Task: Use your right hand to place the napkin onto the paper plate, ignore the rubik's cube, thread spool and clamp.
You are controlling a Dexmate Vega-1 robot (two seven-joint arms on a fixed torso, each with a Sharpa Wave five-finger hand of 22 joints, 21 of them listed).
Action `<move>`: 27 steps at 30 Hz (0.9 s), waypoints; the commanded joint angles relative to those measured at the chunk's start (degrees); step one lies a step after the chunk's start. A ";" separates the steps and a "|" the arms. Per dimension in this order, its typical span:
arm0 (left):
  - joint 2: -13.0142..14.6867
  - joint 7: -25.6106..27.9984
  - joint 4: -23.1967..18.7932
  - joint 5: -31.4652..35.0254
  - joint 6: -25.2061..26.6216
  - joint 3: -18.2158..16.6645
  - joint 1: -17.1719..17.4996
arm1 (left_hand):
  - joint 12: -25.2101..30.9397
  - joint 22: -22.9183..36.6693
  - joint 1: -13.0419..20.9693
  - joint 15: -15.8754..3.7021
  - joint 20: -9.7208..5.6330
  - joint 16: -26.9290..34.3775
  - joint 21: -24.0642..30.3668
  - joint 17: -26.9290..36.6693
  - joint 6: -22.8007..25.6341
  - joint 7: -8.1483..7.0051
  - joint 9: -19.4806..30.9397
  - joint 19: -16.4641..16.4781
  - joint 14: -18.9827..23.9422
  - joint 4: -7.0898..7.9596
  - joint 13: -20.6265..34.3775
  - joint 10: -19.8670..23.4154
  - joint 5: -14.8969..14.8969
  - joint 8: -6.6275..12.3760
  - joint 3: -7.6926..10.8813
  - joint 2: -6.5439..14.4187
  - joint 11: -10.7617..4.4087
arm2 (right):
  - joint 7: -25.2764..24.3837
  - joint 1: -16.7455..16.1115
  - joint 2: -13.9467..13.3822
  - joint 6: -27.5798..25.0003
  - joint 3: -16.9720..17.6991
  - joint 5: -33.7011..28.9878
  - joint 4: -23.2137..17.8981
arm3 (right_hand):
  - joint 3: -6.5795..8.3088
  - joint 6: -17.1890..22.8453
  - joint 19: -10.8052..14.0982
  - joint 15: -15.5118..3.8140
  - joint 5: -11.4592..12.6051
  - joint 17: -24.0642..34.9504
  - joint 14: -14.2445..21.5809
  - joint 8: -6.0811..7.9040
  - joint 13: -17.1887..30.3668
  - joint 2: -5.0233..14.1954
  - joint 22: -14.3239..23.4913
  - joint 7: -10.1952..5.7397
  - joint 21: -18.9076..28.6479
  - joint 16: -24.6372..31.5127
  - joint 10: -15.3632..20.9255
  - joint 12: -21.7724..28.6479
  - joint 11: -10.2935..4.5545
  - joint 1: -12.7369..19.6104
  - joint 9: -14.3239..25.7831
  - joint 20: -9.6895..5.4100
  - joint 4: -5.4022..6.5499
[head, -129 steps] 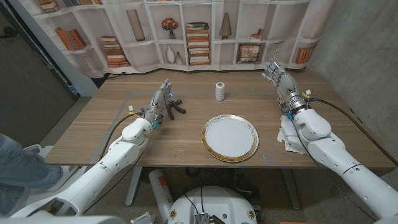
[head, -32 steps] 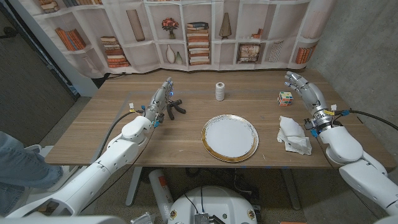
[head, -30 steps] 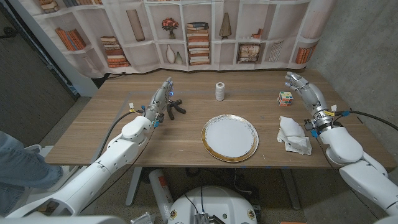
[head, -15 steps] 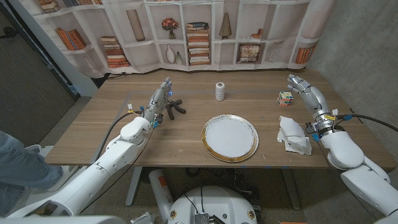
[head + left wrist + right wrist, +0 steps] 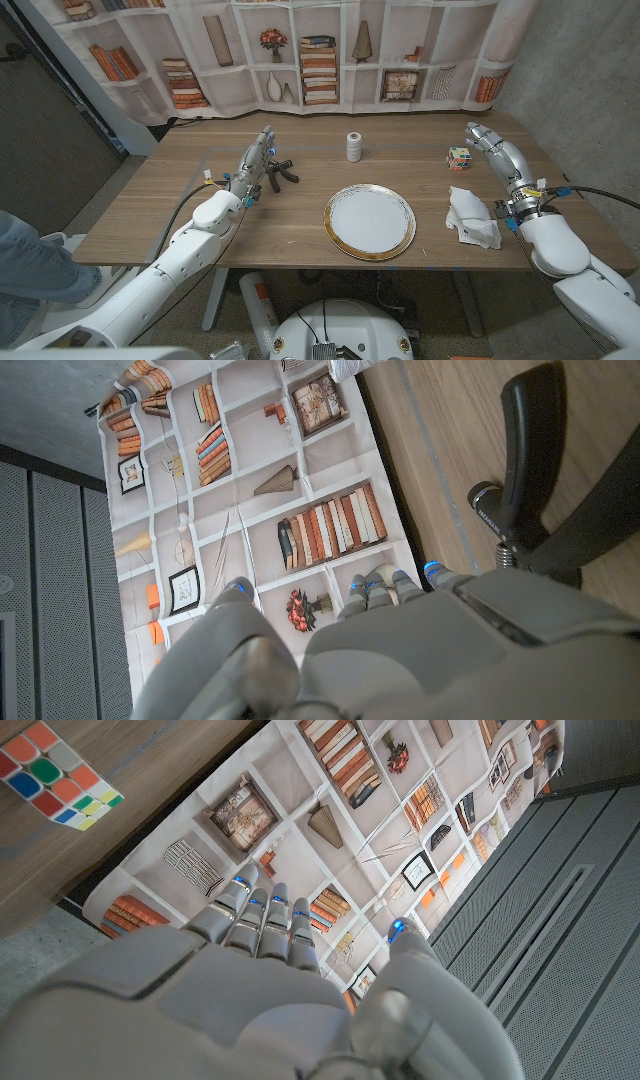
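Your right hand (image 5: 487, 145) is hovering with fingers extended, holding nothing, just right of the rubik's cube (image 5: 459, 157). The napkin is lying crumpled on the worktop (image 5: 180, 220), right of the paper plate (image 5: 369, 221). Your left hand (image 5: 256, 166) is partly hiding the clamp (image 5: 283, 171); it is holding nothing.

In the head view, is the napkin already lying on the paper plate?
No: the napkin lies crumpled on the bare table to the right of the paper plate, which holds nothing.

White napkin (image 5: 472, 218), gold-rimmed white paper plate (image 5: 369, 222), multicoloured rubik's cube (image 5: 459, 157) — white thread spool (image 5: 353, 147), black clamp (image 5: 281, 171).
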 commanded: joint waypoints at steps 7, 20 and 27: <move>0.28 0.72 -1.02 0.08 -0.13 -0.35 0.73 | -0.16 0.25 0.33 -0.09 0.54 -0.06 -0.01 0.14 0.12 0.15 0.28 -0.73 0.19 0.05 0.35 0.05 0.25 -0.23 -0.27 0.23 0.02 | -2.81 -3.01 0.75 -2.08 1.85 -7.43 -2.18 | -0.01 0.83 0.67 -0.09 0.05 0.14 0.76 0.38 0.30 0.11 0.35 -0.17 -0.46 -0.03 0.35 0.08 -0.29 0.38 0.17 -0.38 -0.31; 0.64 1.43 -2.39 0.59 -0.40 -0.46 1.89 | -0.16 0.26 0.40 0.00 0.48 -0.07 0.00 0.14 0.15 0.20 0.28 -0.72 0.18 0.04 0.35 0.12 0.25 -0.27 -0.37 0.32 -0.01 | -5.08 -4.43 1.81 -2.00 2.73 -13.26 -2.62 | -0.10 1.03 0.98 -0.13 0.16 0.15 1.09 0.37 0.30 0.08 0.35 -0.30 -0.69 -0.02 0.68 0.12 -0.23 0.39 0.17 -0.35 -0.45; 0.75 1.40 -2.64 0.75 -0.39 -0.43 1.93 | -0.18 0.26 0.44 -0.01 0.46 -0.07 -0.01 0.14 0.21 0.18 0.28 -0.74 0.22 0.03 0.35 0.11 0.25 -0.26 -0.42 0.36 0.02 | -5.39 -5.21 2.26 -2.33 3.39 -14.37 -3.21 | -0.14 1.24 1.17 -0.21 0.30 0.15 1.15 0.39 0.31 0.08 0.36 -0.37 -0.89 -0.09 -0.01 -0.23 -0.13 0.47 0.18 -0.28 -0.59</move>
